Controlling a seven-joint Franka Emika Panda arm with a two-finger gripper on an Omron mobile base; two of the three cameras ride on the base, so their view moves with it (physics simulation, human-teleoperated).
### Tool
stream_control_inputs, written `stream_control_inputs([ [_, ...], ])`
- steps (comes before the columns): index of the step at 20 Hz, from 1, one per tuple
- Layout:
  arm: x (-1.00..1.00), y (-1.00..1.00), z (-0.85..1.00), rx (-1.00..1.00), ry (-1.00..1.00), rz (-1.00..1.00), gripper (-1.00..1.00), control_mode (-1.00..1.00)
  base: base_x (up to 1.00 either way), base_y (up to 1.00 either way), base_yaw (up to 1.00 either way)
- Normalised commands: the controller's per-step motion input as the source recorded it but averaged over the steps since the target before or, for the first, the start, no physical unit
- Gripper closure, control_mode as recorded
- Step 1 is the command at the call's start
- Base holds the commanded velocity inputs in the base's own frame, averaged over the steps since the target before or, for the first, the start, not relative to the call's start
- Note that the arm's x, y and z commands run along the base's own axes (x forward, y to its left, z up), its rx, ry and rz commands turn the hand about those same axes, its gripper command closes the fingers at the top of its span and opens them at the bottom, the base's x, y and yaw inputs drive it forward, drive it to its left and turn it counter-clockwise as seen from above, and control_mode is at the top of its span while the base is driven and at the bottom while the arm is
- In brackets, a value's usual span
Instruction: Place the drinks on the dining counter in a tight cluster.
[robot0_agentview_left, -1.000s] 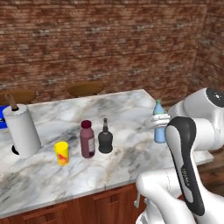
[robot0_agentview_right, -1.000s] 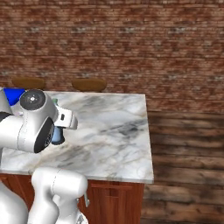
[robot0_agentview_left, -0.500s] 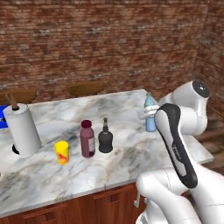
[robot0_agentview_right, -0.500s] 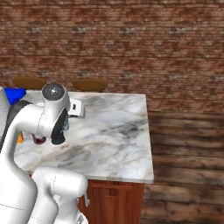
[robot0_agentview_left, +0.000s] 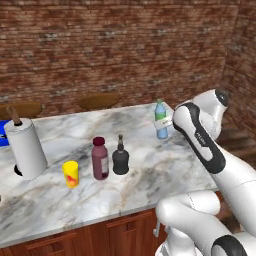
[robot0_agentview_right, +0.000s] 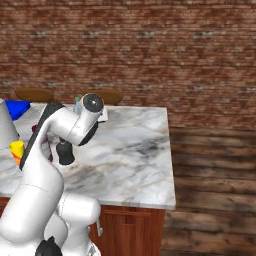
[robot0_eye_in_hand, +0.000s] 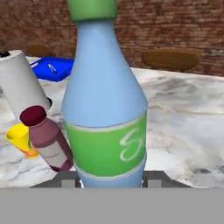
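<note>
Blue, green-capped bottle (robot0_agentview_left: 161, 119) pinched low by the gripper (robot0_eye_in_hand: 112, 180), carried near the tabletop's (robot0_agentview_left: 150, 170) far right corner, well apart from the maroon bottle (robot0_agentview_left: 100, 158) and black bottle (robot0_agentview_left: 120, 157) standing mid-tabletop. Risks: a low grip lets it tilt; a hasty approach could topple the pair.

wide bare marble btwn blue bottle (robot0_agentview_left: 161, 119) & black bottle (robot0_agentview_left: 120, 157); maroon bottle (robot0_agentview_left: 100, 158), yellow cup (robot0_agentview_left: 70, 174) crowd left.

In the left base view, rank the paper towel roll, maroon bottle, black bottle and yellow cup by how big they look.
1. Paper towel roll
2. Maroon bottle
3. Black bottle, shorter than the maroon beside it
4. Yellow cup
All stand at similar depth, so the order is fairly safe.
</note>
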Motion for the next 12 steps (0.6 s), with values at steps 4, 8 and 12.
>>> stream_control_inputs([
  [4,0.13,0.10,-0.16,0.15,-0.11,0.34,1.00,-1.00,0.00,0.00,0.00],
  [8,0.07,0.34,-0.42,0.13,0.00,0.42,1.00,-1.00,0.00,0.00,0.00],
  [12,0.11,0.08,-0.23,0.04,0.03,0.42,1.00,-1.00,0.00,0.00,0.00],
])
